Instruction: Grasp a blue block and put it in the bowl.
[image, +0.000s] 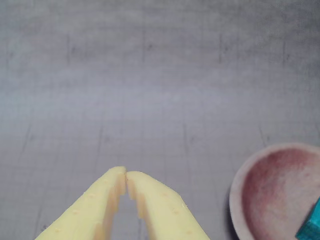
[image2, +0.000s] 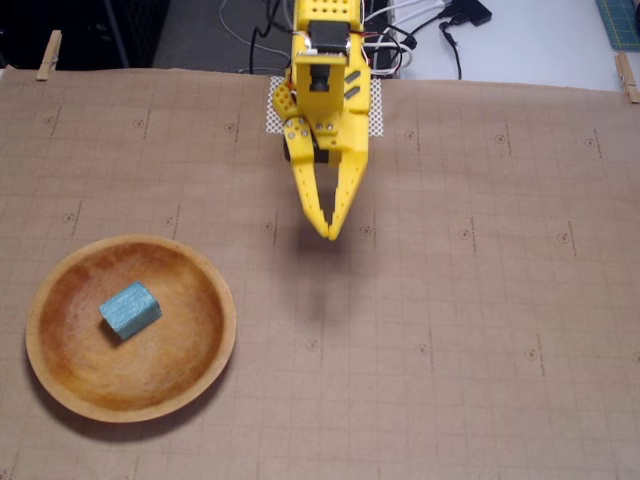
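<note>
The blue block (image2: 130, 309) lies inside the wooden bowl (image2: 207, 300) at the lower left of the fixed view, near the bowl's middle. In the wrist view the bowl (image: 252, 172) shows at the lower right edge, with a corner of the blue block (image: 311, 226) cut off by the frame. My yellow gripper (image2: 330, 234) hangs above the mat, up and to the right of the bowl, with its fingertips touching and nothing between them. In the wrist view the gripper (image: 125, 175) points up from the bottom edge, shut and empty.
A brown gridded mat (image2: 450, 300) covers the table, held by wooden clips (image2: 48, 55) at the back corners. The arm's base and cables (image2: 400, 40) stand at the back centre. A grey surface lies beyond the mat at the top right.
</note>
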